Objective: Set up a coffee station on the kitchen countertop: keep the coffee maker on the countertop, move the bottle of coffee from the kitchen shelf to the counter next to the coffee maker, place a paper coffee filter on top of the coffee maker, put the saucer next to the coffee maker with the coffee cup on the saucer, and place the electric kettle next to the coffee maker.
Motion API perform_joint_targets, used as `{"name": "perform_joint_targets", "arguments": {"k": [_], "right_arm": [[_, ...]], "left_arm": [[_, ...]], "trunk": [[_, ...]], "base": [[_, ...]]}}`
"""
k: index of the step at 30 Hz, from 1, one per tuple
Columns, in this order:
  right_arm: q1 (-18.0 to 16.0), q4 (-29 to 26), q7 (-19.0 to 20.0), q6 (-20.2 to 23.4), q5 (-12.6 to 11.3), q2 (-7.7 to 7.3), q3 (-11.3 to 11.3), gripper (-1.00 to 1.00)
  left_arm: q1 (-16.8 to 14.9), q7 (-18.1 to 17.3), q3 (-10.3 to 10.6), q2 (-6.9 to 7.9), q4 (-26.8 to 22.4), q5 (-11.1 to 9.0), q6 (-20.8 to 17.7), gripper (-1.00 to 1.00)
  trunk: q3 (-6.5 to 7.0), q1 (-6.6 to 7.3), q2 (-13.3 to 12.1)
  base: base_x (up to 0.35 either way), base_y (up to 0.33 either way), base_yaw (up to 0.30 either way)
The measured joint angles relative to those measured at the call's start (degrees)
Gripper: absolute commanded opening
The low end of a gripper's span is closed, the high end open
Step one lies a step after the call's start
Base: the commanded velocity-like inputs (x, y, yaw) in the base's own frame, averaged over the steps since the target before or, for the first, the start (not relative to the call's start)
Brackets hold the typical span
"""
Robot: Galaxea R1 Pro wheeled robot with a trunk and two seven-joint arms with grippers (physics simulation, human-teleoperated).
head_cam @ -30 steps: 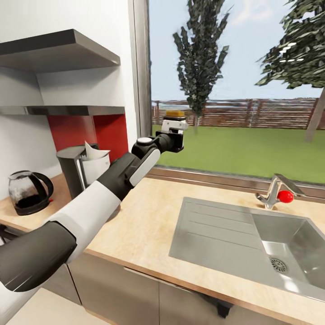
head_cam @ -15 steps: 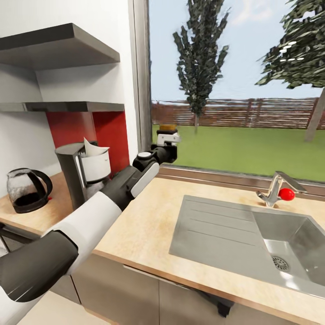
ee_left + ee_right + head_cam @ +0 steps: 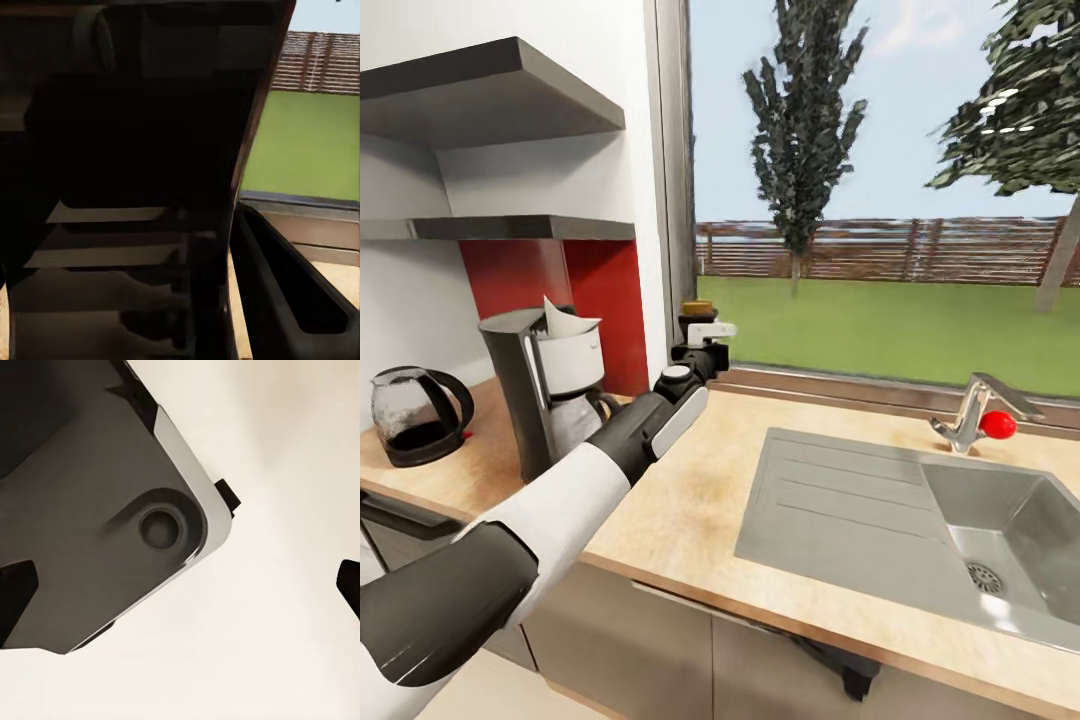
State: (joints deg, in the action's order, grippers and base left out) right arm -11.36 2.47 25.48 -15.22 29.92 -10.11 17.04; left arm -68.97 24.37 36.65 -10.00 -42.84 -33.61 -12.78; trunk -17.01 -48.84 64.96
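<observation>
At the left of the head view the coffee maker (image 3: 545, 385) stands on the countertop (image 3: 690, 500) with a white paper filter (image 3: 565, 322) poking from its top, and the glass electric kettle (image 3: 415, 415) at the far left edge holds dark liquid. Just right of the coffee maker, near the frame's centre, the left gripper (image 3: 700, 335) is clamped on the bottle of coffee (image 3: 697, 312), a small upright jar with a yellowish cap. In the right wrist view the right gripper (image 3: 180, 596) shows dark fingertips (image 3: 15, 592) far apart, grasping nothing.

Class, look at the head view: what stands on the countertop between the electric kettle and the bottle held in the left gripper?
The coffee maker, with a paper filter on top, stands between the kettle and the bottle.
</observation>
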Motion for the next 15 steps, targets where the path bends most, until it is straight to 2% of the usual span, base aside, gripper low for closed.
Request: {"name": "perform_joint_targets", "arguments": {"k": [8, 15], "right_arm": [[0.0, 0.0, 0.0, 0.0, 0.0, 0.0, 0.1, 1.0], [0.0, 0.0, 0.0, 0.0, 0.0, 0.0, 0.0, 1.0]], "left_arm": [[1.3, 0.7, 0.0, 0.0, 3.9, -0.1, 4.7, -1.0], [1.6, 0.8, -0.1, 0.0, 5.2, -0.1, 5.9, -1.0]], "trunk": [[-1.44, -1.76, 3.2], [-2.7, -3.3, 6.0]], "base": [[0.0, 0.0, 0.0], [0.0, 0.0, 0.0]]}}
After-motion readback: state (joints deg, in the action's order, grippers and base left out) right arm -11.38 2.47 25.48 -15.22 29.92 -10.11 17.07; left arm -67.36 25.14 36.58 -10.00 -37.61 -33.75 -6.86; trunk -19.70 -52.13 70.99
